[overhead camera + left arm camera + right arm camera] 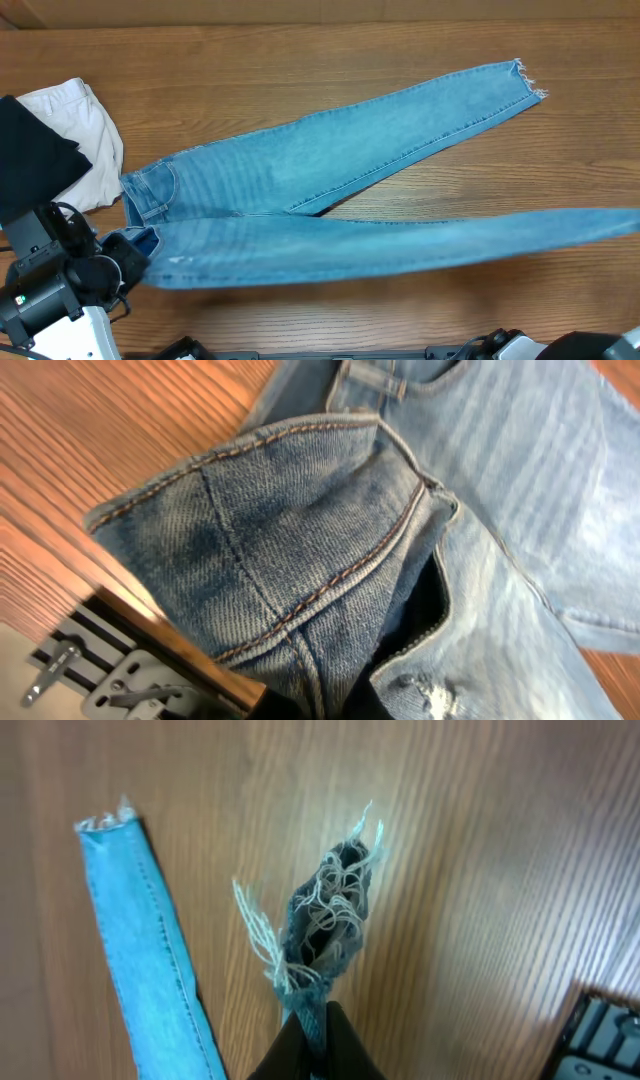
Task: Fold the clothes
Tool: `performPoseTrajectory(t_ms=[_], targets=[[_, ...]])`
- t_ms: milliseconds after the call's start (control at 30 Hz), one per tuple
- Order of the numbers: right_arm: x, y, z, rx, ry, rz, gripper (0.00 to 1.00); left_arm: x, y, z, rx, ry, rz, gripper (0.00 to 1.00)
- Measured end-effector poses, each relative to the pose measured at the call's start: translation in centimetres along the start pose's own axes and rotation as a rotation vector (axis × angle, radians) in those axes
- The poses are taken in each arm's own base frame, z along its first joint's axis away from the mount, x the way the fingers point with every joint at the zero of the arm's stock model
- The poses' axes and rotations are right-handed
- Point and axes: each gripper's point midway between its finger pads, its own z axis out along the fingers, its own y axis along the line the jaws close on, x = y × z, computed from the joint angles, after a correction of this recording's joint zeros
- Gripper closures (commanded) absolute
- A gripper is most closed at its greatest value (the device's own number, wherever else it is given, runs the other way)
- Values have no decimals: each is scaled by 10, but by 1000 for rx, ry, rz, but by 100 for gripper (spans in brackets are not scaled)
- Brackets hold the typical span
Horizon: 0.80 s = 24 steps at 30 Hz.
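On the surface [300,60], the jeans [300,160] stretch left to right, waist at the left.
Overhead: the far leg slants up-right to its frayed hem [525,82], the near leg runs right past the frame edge, and the left hand [118,262] is clenched on the waist corner. Left wrist: the stitched waistband [300,510] fills the view. Right wrist: the right hand [315,1030] pinches a frayed hem; the other leg's end lies at left.

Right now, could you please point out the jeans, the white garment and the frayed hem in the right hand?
jeans [330,150], overhead view, upper leg.
white garment [95,140], overhead view, its middle.
frayed hem [325,915], right wrist view, its threads.
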Motion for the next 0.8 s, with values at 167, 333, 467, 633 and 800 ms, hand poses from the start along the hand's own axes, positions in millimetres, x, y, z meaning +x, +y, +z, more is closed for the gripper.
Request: performPoseTrajectory(t_ms=[167,333,467,633,800], targets=[[7,35,9,-47,-9,-123,96,-33,-9,11,21,-70,-23,95],[20,68,31,-45,54,-230,96,-63,-15,39,22,-59,-42,96],[27,93,57,-24,114,-304,96,-87,-28,66,68,-55,-36,96],[27,129,83,-10,140,-387,96,-115,-53,85,167,-104,-2,96],[20,175,98,-42,101,-468,96,-138,-79,88,243,-187,52,93]])
